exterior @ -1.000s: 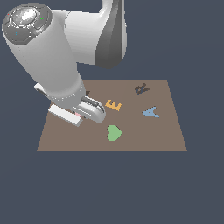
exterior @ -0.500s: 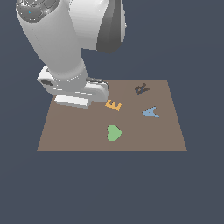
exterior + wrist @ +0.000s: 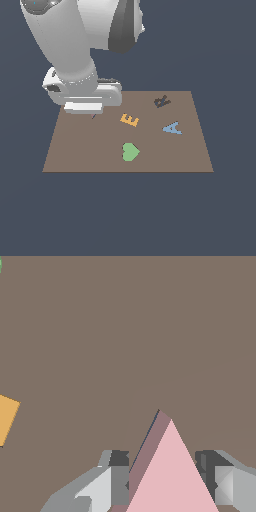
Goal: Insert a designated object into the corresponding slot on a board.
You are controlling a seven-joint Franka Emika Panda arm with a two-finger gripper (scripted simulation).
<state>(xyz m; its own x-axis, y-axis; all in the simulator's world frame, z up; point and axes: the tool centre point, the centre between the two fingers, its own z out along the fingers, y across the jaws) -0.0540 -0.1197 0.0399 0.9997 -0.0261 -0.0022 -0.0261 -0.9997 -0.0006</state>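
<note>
Over the far corner of the board point(image 3: 165, 155), on the exterior view's left, the Panda arm point(image 3: 75, 45) fills the upper left of that view and blocks whatever is directly under it. Board is flat brown, with four shapes set in it: dark brown letter R point(image 3: 161, 102), blue letter A point(image 3: 172, 128), orange letter E point(image 3: 130, 120), green heart point(image 3: 130, 152). All four well apart from the hand point(image 3: 165, 476), off toward the exterior view's right.

Wrist view: hand is closed on the pink triangle point(image 3: 172, 476), one finger point(image 3: 107, 483) at each side edge, piece lying flat between them with its apex pointing away from the wrist. So the task's thing is in the grip, not on the board.

Key relation: slot should be straight ahead of or below the triangle's tip. Wrist view shows a thin dark blue sliver of the cutout along the triangle's left edge, and a faint lighter patch with a curved edge on the board around the apex; cannot tell if the patch is a shadow or shading. No full dark triangular rim in either view. Exterior view shows just a small dark sliver point(image 3: 93, 116) under the hand's edge, too small to name.

Judgement: piece is near or over the target corner, and insertion turns on matching apex direction to the cutout.

Hidden: triangle's base cut off by the frame, fingers partly cropped, contact with the board unclear.
</note>
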